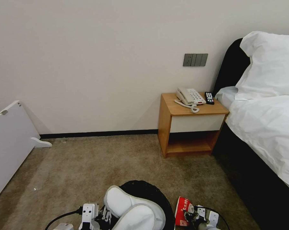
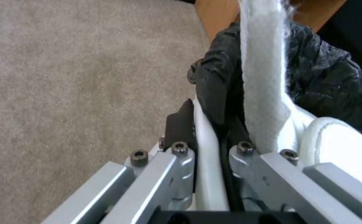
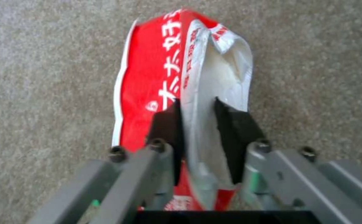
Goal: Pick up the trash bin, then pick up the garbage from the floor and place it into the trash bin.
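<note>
The bin [image 1: 151, 191] is already up off the carpet [image 1: 87, 166], pinched at its rim by the left gripper [image 1: 101, 217] low at the robot's front. In the left wrist view the two pads are clamped on the white plastic wall and the black liner [image 2: 334, 81] folded over it. A pair of white slippers [image 1: 131, 207] sits in the mouth of the bin, one overlapping the other and poking above the rim, so that part of the job looks done.

The right gripper [image 1: 191, 215] hangs just beside the bin, closing on a red packet [image 1: 183, 207]. The right wrist view shows its black pads [image 3: 166, 121] astride a fold of the packet [image 3: 164, 77], which stands up off the carpet. By my reckoning the packet is not yet lifted or in the bin. A few small clear scraps also show on the stretch of floor I can see, but I cannot tell what remains elsewhere.

As for the stuff itself — the liner is thin, crinkled and glossy; the slippers are soft, thick and fleecy-edged with rounded toes; the packet is light crumpled foil, red with white lettering outside and silvery inside. The carpet is short, dull brown pile. Against the wall stand a wooden nightstand [image 1: 170, 127] and a bed [image 1: 266, 127] in white linen.
</note>
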Robot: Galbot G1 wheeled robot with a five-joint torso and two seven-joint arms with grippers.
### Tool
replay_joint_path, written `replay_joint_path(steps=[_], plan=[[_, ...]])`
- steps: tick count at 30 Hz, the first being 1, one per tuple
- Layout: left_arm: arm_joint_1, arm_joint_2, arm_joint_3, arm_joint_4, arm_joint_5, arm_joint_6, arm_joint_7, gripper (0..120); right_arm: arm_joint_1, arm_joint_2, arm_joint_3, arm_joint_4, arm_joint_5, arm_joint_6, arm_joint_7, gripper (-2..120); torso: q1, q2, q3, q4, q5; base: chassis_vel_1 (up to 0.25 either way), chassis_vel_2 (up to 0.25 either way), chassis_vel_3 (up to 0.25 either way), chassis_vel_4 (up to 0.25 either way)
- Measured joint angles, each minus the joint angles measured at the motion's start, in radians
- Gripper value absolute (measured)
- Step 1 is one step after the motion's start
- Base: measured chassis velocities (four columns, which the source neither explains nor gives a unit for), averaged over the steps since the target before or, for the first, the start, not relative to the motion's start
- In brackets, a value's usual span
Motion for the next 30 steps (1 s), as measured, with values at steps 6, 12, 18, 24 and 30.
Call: replay_joint_path(steps=[6, 12, 18, 24, 30], plan=[[0.000, 0.001, 0.003, 0.000, 0.000, 0.000, 0.000, 4, -0.007, -0.007, 0.002, 0.003, -0.005, 0.002, 0.003, 1, 0.000, 0.000, 0.000, 0.0001, 0.0001, 0.000, 0.000, 0.000, 0.000], [-0.014, 0.017, 0.008, 0.000, -0.015, 0.004, -0.001, 4, -0.042, -0.023, 0.039, 0.033, -0.038, 0.078, -0.034, 0, 0.000, 0.000, 0.000, -0.0002, 0.0003, 0.000, 0.000, 0.000, 0.000], [-0.051, 0.042, 0.023, 0.014, -0.045, 0.013, -0.006, 4, -0.098, -0.043, 0.137, 0.060, -0.081, 0.360, -0.348, 0, 0.000, 0.000, 0.000, -0.0005, -0.0001, 0.000, 0.000, 0.000, 0.000], [-0.076, 0.064, 0.043, 0.033, -0.062, 0.014, -0.007, 4, -0.092, -0.059, 0.191, 0.095, -0.099, 0.680, -0.884, 0, 0.000, 0.000, 0.000, 0.0000, 0.0002, 0.000, 0.000, 0.000, 0.000], [-0.081, 0.078, 0.048, 0.034, -0.073, 0.015, -0.007, 4, -0.025, -0.100, 0.141, 0.194, -0.024, 0.774, -1.159, 0, 0.000, 0.000, 0.000, 0.0002, 0.0001, 0.000, 0.000, 0.000, 0.000]])
